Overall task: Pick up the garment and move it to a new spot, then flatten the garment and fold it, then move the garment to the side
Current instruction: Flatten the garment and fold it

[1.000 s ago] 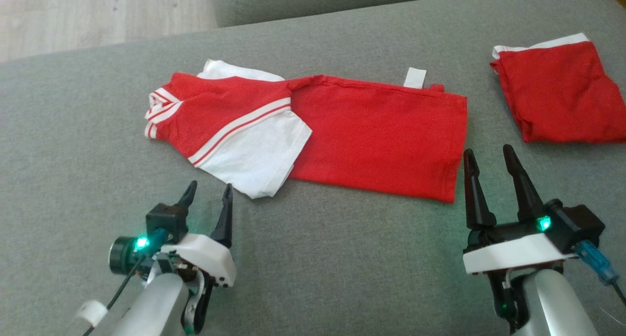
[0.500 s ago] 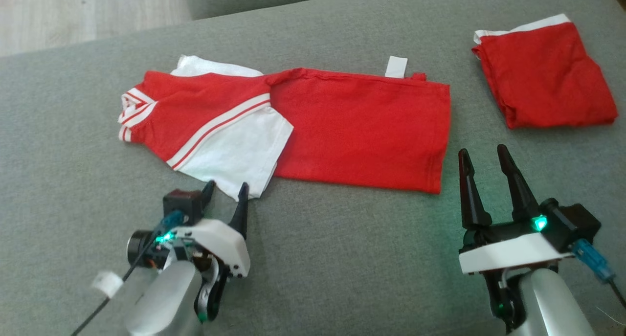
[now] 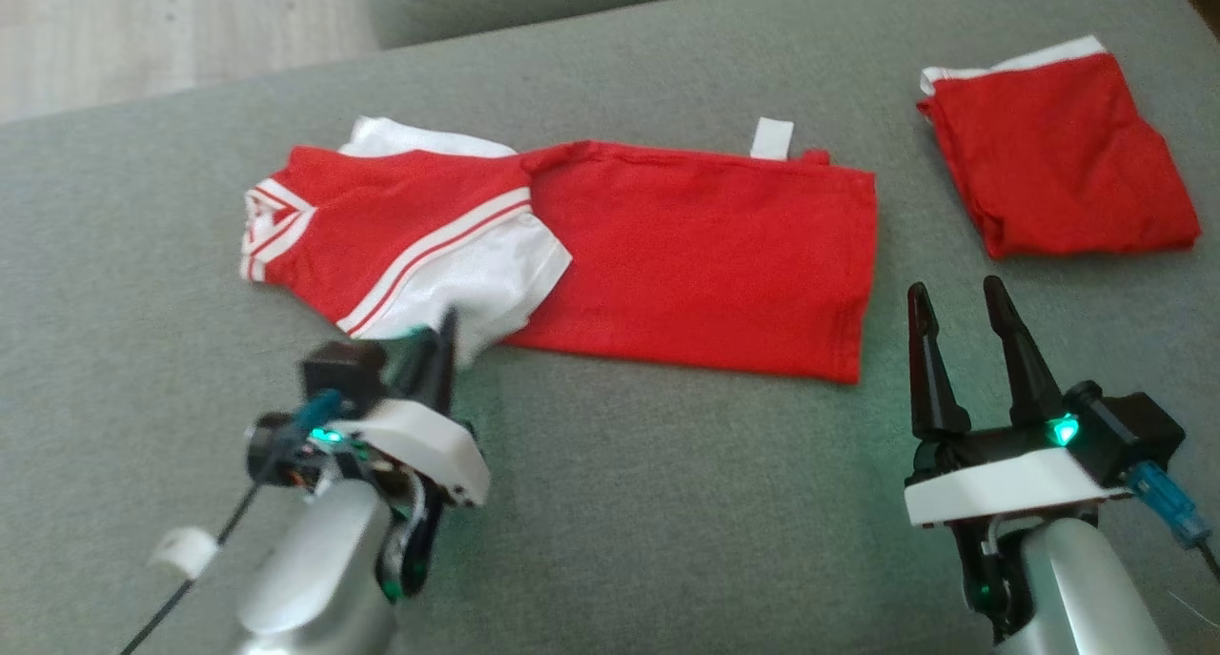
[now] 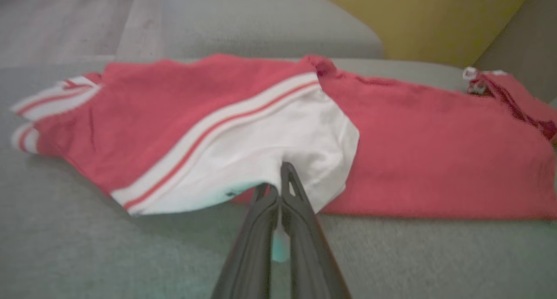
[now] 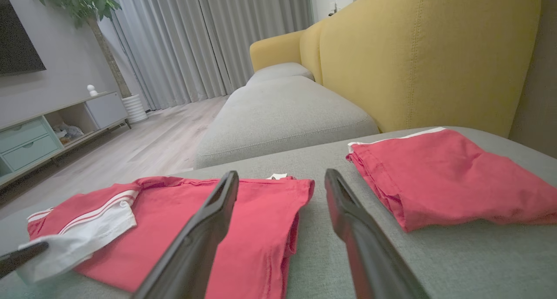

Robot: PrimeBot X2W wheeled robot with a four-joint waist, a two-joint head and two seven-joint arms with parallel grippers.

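Note:
The garment [image 3: 686, 255] is a red shirt with a white sleeve [image 3: 477, 283], lying half folded across the grey sofa seat [image 3: 667, 502]. My left gripper [image 3: 440, 338] is shut on the near edge of that sleeve. In the left wrist view the closed fingers [image 4: 300, 212] pinch the white sleeve [image 4: 270, 146], whose edge is raised a little off the seat. My right gripper [image 3: 955, 297] stands open just right of the garment's near right corner, touching nothing. In the right wrist view its gripper [image 5: 282, 177] frames the garment [image 5: 252, 220] hem.
A second red garment [image 3: 1058, 150], folded, lies at the far right of the seat, also in the right wrist view [image 5: 452, 181]. Behind it rises a yellow backrest [image 5: 413, 51]. Wooden floor [image 3: 143, 26] lies beyond the seat's far left edge.
My left gripper moved forward to the white sleeve and closed on its edge, bunching it slightly. The right gripper stays open in place. The head camera shifted a little.

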